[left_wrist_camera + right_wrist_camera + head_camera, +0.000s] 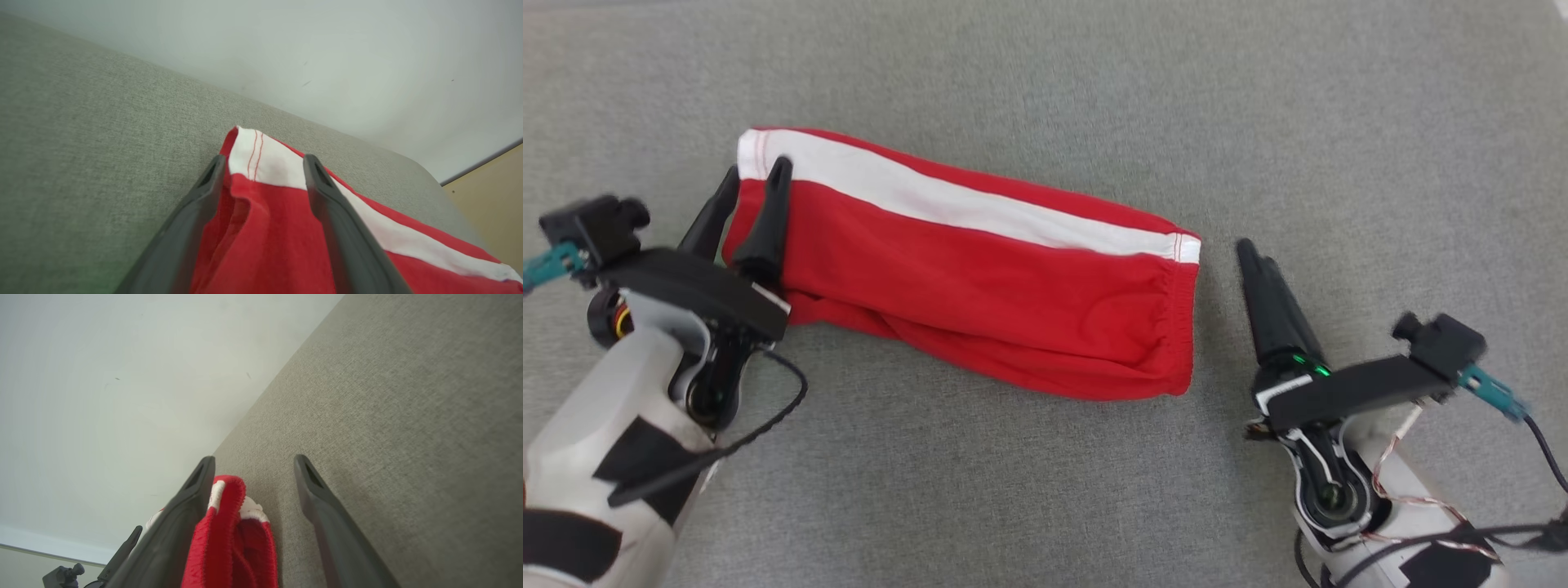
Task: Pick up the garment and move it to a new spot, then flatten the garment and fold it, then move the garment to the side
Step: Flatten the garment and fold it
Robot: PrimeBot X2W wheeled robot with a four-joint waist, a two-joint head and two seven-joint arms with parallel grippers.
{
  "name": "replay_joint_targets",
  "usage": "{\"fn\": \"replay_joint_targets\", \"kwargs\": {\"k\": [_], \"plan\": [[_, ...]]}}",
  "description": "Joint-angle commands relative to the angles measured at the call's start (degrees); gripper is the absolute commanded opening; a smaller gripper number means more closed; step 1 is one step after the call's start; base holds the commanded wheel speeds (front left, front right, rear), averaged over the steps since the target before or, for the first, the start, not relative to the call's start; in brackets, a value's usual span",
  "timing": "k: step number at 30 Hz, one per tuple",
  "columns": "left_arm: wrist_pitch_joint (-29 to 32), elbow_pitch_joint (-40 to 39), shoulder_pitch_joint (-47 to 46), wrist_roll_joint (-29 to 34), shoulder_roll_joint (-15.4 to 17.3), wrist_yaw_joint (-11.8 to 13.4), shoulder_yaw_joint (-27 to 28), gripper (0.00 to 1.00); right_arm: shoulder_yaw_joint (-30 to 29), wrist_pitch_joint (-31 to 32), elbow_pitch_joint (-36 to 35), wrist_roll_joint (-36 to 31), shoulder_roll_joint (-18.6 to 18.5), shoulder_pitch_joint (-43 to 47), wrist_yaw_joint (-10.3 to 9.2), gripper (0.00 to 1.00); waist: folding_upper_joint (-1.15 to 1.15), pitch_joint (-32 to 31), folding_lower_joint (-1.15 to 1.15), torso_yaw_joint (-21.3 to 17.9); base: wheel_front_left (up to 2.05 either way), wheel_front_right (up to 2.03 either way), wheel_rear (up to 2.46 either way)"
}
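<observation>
My left hand (758,167) stands wide, its fingers straddling the hem end of the folded red shorts (980,286), one finger over the cloth. My right hand (253,459) is wide too, clear of the elastic waistband (229,490), with nothing between its fingers. The shorts lie on the grey fabric surface (1045,82). The risk, I judge, is that a finger snags cloth on lifting away and undoes the fold.

Grey surface (1045,490) free all round; low red garment (980,302) blocks middle; wall (327,49) closes far edge.
</observation>
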Motion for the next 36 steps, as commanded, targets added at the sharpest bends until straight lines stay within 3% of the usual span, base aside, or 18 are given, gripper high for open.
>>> {"fn": "replay_joint_targets", "kwargs": {"k": [1, 7, 8, 14, 24, 28, 36], "plan": [[-0.04, 0.37, 1.94, 1.65, 0.32, -0.01, 1.28, 1.00, -1.07, -0.02, 0.46, -1.52, 0.05, 1.29, 0.02, 1.00, -0.01, -1.88, 0.00, 0.71, 0.00, 0.00, 0.00], [-0.05, -0.39, 8.13, 13.08, -1.41, -0.01, 10.85, 1.00, -7.61, -0.02, 2.42, -10.58, 1.16, 4.58, 0.02, 1.00, -0.01, -6.01, 0.00, 1.44, 0.00, 0.00, 0.00], [-0.06, -1.29, 10.64, 17.30, -2.31, 0.37, 14.35, 1.00, -10.09, -0.03, 2.74, -14.77, 2.09, 5.79, 0.02, 1.00, -0.01, -7.26, 0.00, 1.56, 0.00, 0.00, 0.00], [-0.06, -4.94, 18.21, 28.94, -5.06, 1.25, 22.77, 1.00, -19.80, -0.03, 2.80, -30.95, 4.97, 9.28, 0.02, 1.00, -0.01, -9.75, 0.00, 1.57, 0.00, 0.00, 0.00], [-0.07, -6.60, 26.31, 39.85, -9.72, 0.83, 32.18, 1.00, -32.90, -0.03, -1.74, -60.03, 10.19, 15.39, 0.02, 1.00, -0.01, -12.09, 0.00, 0.67, 0.00, 0.00, 0.00], [-0.07, -5.88, 26.50, 42.24, -10.93, 1.27, 35.75, 1.00, -34.70, -0.03, -3.00, -63.31, 11.60, 17.34, 0.02, 1.00, -0.01, -12.01, 0.00, -0.42, 0.00, 0.00, 0.00], [-0.07, -2.63, 22.93, 43.13, -12.53, 1.39, 41.42, 1.00, -35.97, -0.03, -3.62, -63.35, 12.42, 18.64, 0.02, 1.00, -0.01, -10.64, 0.00, -2.77, 0.00, 0.00, 0.00]]}}
